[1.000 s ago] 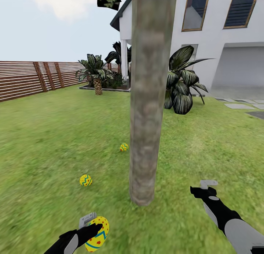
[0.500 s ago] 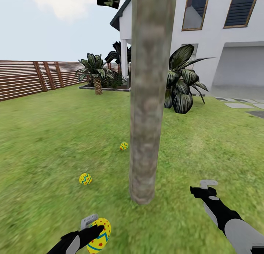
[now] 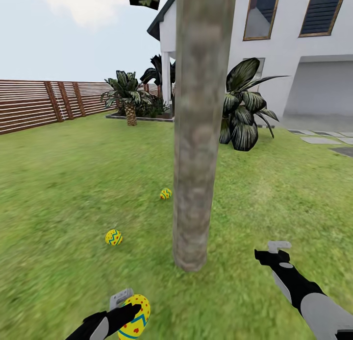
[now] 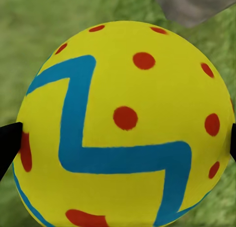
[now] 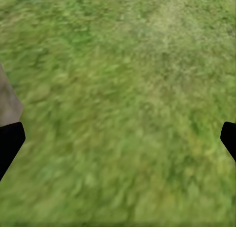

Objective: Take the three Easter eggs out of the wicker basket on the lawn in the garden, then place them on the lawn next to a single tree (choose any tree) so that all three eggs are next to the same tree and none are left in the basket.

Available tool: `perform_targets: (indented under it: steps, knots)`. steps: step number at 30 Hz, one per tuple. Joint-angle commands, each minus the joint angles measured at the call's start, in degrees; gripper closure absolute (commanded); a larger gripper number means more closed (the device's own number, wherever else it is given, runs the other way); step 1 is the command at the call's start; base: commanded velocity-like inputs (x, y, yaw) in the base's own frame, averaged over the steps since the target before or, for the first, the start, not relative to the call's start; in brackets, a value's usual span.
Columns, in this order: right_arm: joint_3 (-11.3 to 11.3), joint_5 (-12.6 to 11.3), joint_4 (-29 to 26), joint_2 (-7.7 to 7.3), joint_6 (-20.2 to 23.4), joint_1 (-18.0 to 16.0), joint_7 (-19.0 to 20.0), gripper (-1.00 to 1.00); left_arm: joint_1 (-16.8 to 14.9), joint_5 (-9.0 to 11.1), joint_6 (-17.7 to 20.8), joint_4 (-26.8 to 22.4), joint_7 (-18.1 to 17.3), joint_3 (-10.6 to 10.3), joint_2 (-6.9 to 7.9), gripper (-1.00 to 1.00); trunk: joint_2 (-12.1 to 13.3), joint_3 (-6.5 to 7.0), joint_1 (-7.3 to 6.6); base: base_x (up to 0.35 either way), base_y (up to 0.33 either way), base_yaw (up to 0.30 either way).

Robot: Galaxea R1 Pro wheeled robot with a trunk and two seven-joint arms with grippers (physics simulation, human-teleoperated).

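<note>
Two eggs [image 3: 113, 237] on lawn [image 3: 73, 183] beside tree [image 3: 196, 134]

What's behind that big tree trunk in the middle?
Behind the tree trunk stand a white house and a big-leaved plant. An egg lies just past its left edge. Whatever sits directly behind the trunk is hidden.

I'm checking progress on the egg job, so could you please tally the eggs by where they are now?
Eggs on the lawn by the tree: 2, the far egg and the near egg
Eggs held in the left pincer: 1, the held egg
Total: 3
</note>
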Motion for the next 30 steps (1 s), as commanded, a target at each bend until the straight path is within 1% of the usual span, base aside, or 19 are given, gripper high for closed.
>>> perform_targets:
  steps: [1, 10, 30]
  knots:
    - [0.26, -0.26, 0.00, -0.03, -0.03, -0.03, -0.22, -1.00, -0.01, 0.40, 0.46, -0.11, -0.18, 0.31, -0.06, 1.00, -0.44, -0.24, 0.22, 0.000, 0.000, 0.000]
    - [0.28, -0.26, 0.03, 0.05, -0.03, -0.03, -0.22, -1.00, -0.01, 0.32, 0.48, -0.11, -0.19, 0.31, -0.31, 1.00, -4.05, -1.85, 2.20, 0.000, 0.000, 0.000]
    - [0.30, -0.26, 0.03, 0.06, -0.03, -0.03, -0.22, -1.00, -0.01, 0.35, 0.45, -0.11, -0.19, 0.22, -0.32, 1.00, -12.07, -5.44, 6.59, 0.000, 0.000, 0.000]
